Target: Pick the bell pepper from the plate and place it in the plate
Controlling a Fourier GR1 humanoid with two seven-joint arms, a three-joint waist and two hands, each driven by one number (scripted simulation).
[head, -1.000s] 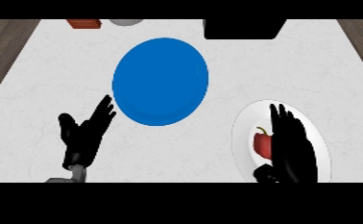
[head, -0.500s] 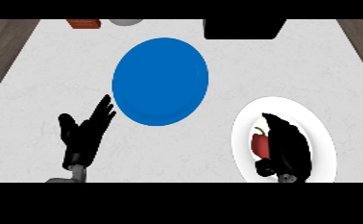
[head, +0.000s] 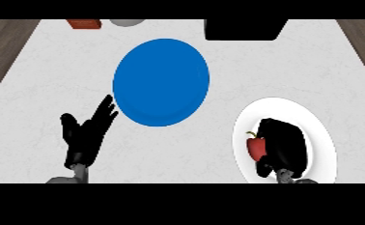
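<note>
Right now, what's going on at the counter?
The right hand is over the white plate, fingers curled around the red bell pepper, which sits at the hand's left side and hasn't clearly left the plate. The blue plate lies up and to the left, bare. The left hand rests open near the lower left, beside the blue plate's edge.

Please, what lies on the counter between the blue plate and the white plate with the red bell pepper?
Nothing: in the head view only bare pale counter separates the blue plate from the white plate, where the right hand curls against the bell pepper.
</note>
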